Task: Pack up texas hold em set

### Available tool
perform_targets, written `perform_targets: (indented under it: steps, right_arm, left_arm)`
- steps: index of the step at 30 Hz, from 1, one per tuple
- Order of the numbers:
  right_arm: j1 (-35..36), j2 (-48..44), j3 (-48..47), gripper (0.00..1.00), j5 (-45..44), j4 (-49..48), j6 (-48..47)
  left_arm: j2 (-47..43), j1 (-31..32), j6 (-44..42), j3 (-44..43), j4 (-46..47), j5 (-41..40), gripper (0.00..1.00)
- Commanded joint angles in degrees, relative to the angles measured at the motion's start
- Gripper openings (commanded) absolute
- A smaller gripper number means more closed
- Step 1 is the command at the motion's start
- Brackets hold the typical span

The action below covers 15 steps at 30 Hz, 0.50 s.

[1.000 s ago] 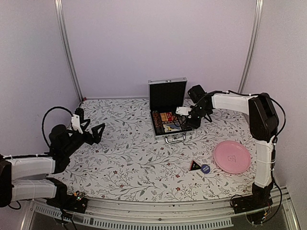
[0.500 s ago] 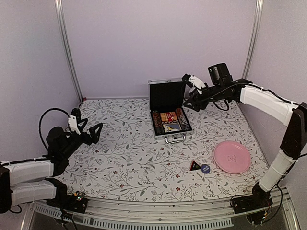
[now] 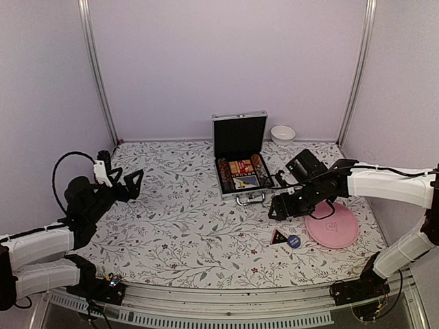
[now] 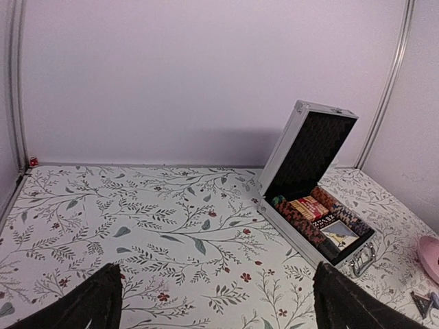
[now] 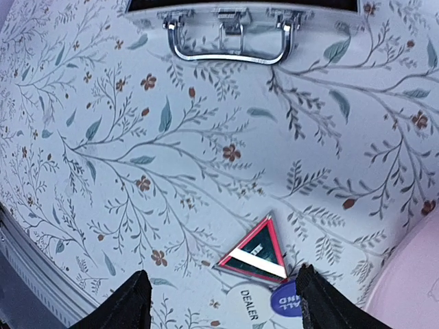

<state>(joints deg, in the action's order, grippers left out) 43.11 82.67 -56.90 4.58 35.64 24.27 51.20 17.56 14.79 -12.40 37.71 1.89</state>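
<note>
Nearest the front edge of the floral-patterned desk [image 3: 185,219] lay the flat black triangle with a red border [image 5: 255,252]. 1 of its corners sat over a white disc marked DEALER [image 5: 248,305], and the small blue disc [image 5: 290,301] was just beside that. The right gripper [image 5: 221,274] hung directly above them, its 2 fingers spread wide and holding nothing.

All 3 pieces were thin and lay flat, so a pinch from above would likely have scraped the desk and skated them sideways. Because they were crowded together, the fingers could also have caught 2 at once and dropped 1 on the way. A nudge to the right could have pushed the blue disc against the round pink plate [image 3: 333,225] close by.

The left gripper [image 4: 216,274] was also fully open and empty, hovering well apart from everything at the left side.

Farther back stood the small silver aluminium case [image 3: 240,154], its black-lined lid upright. Chip stacks and card decks already filled the tray. With so little room, a carelessly dropped piece could have sat proud and blocked the lid. An arm reaching in could have knocked the lid shut or shoved the unbraced case. A white bowl [image 3: 282,133] sat behind it by the wall.
</note>
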Motion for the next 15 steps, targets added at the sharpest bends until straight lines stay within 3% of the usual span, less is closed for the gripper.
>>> perform_targets:
  steps: [1,5,15]
  right_arm:
    - [5.5,-1.3,3.2,0.75,-0.9,-1.7,15.8]
    - [8.8,2.7,5.7,0.75,3.4,-6.6,18.8]
    - [10.9,5.8,9.5,0.75,1.3,-8.0,22.9]
  left_arm:
    - [-0.3,-0.2,2.9,-2.4,-3.1,-1.2,0.97]
    - [0.2,-0.2,3.9,-2.3,-3.2,-1.3,0.97]
    - [-2.8,-0.2,2.8,-2.2,-7.0,-2.0,0.97]
